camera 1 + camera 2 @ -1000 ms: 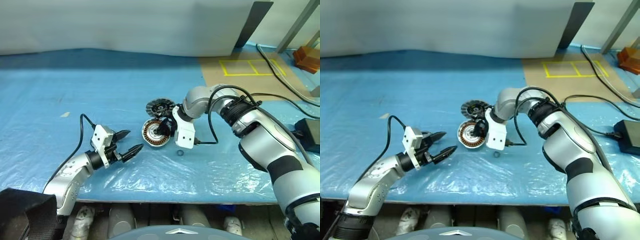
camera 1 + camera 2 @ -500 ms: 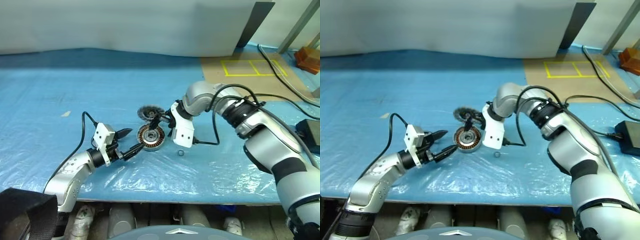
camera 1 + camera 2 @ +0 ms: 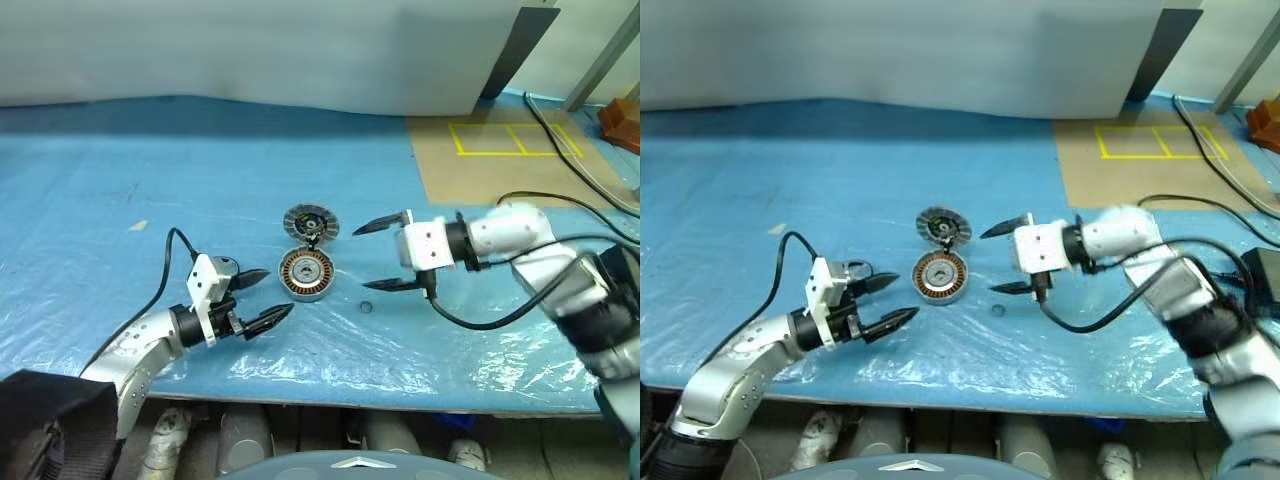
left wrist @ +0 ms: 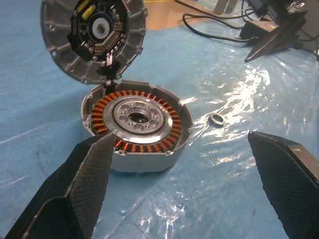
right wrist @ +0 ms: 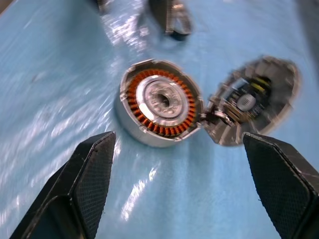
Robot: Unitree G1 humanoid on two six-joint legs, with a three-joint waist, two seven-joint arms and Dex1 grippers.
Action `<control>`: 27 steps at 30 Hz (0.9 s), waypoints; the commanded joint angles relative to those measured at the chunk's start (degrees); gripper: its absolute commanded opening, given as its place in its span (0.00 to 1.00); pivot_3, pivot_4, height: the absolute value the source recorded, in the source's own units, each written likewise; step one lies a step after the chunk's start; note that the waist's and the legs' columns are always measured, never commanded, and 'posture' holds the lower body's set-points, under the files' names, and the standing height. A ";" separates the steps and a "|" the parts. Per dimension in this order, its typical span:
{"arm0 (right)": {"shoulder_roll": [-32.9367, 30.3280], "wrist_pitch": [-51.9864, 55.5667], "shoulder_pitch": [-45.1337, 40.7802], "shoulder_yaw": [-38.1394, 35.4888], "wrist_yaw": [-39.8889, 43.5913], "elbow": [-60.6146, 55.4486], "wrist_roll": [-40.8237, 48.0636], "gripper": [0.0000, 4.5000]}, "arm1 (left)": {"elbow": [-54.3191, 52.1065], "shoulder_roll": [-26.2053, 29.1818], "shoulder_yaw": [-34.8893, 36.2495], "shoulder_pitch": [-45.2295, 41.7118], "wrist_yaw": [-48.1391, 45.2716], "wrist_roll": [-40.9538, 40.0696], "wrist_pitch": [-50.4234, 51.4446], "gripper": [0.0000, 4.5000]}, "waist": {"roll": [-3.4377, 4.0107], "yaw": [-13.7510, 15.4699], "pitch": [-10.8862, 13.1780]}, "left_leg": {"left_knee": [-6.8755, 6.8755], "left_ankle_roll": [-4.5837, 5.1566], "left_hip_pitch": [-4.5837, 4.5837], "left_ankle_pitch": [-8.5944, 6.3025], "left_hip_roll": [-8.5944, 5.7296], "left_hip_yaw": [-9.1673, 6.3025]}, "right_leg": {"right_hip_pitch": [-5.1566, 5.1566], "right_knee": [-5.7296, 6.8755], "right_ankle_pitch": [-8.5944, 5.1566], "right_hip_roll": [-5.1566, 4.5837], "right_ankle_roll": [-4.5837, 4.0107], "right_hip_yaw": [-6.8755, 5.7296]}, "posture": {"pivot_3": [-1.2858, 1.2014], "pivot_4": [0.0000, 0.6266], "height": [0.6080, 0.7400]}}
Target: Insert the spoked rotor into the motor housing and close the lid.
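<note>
A: Where's the round silver-grey motor housing (image 3: 305, 273) w/ copper windings?
B: On blue-sheeted counter (image 3: 200, 160), hinged grey lid (image 3: 310, 222) open.
A: Fingers?
B: Both grippers' spread, nothing held, left gripper (image 3: 262, 297), right gripper (image 3: 378, 255). Lid's dark inside is seen close in left wrist view.

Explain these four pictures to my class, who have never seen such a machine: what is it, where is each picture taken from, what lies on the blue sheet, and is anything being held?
This is a humanoid robot with two arms. Each arm ends in a hand of two black fingers. Two pictures come from cameras in its head, looking down over the arms. The other two come from a camera on each wrist, looking out between that hand's fingers.

On the blue plastic sheet lies a motor housing, a round metal puck with copper windings inside. Its lid stands hinged open at the far edge. A tiny ring lies beside the housing.

The left hand and the right hand are both open, on either side of the housing. Neither holds anything.
</note>
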 commanded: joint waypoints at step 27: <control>9.20 -3.29 26.36 0.23 -14.16 6.02 -13.06 0.95 | 9.06 5.12 -1.39 -5.41 -11.93 2.54 -3.76 1.00 | 0.14 -0.17 -0.01 | -0.53 -0.22 0.80 0.06 -0.22 0.00 | 1.06 -0.98 -0.02 -0.13 0.57 0.02 | 0.52 0.24 1.00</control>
